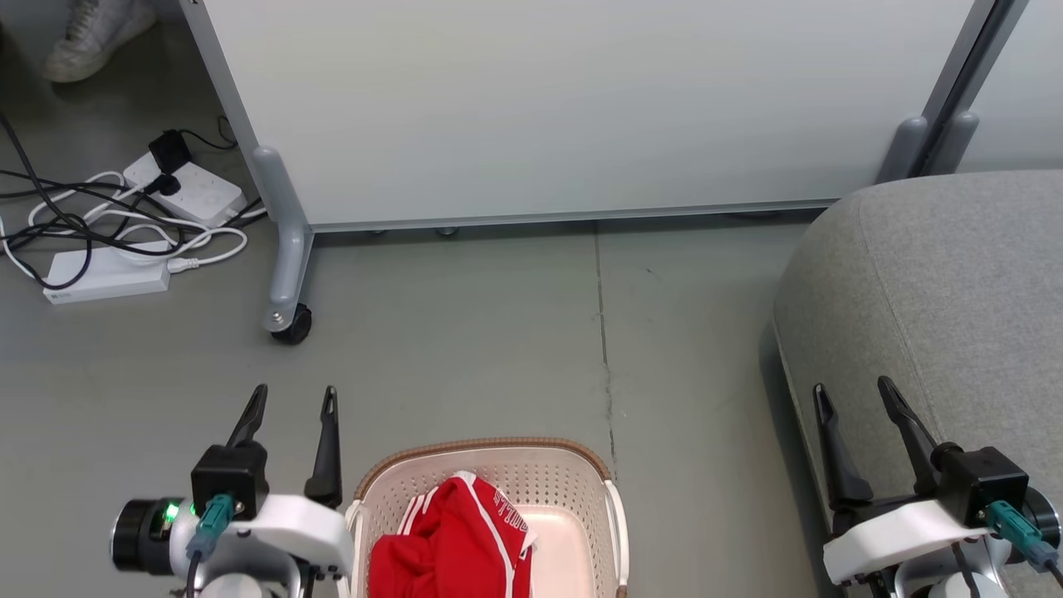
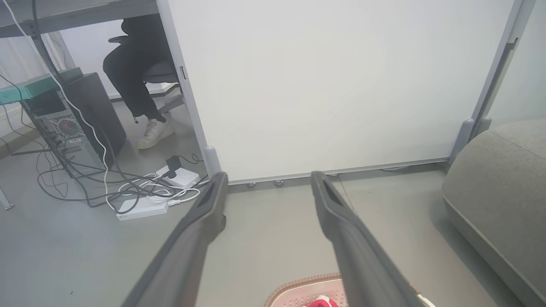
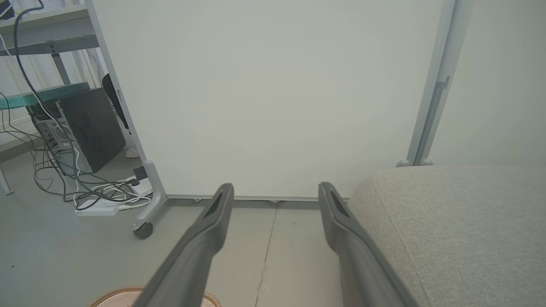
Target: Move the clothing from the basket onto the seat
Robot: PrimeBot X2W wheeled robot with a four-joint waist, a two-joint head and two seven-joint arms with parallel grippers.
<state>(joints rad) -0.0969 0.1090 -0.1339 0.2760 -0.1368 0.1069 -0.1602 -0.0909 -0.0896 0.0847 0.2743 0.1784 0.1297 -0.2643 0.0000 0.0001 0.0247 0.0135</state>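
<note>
The red clothing point(image 1: 453, 540) with white stripes lies bunched in the cream basket point(image 1: 565, 473), which stands on the floor at the bottom centre of the head view. A sliver of the clothing point(image 2: 322, 302) and the basket rim point(image 2: 298, 285) show at the bottom of the left wrist view. The grey seat point(image 1: 938, 282) fills the right side. My left gripper point(image 1: 295, 403) hovers open just left of the basket, nothing between its fingers. My right gripper point(image 1: 855, 399) is open over the seat's front-left edge, holding nothing. The seat point(image 3: 448, 226) also lies right of my right gripper's fingers point(image 3: 213, 221).
A white wheeled partition point(image 1: 565, 108) stands behind the basket, its caster point(image 1: 291, 324) at the left. Power strips and tangled cables point(image 1: 116, 232) lie on the floor at far left. A computer tower point(image 2: 72, 123) and a seated person's shoe point(image 2: 153, 133) are beyond them.
</note>
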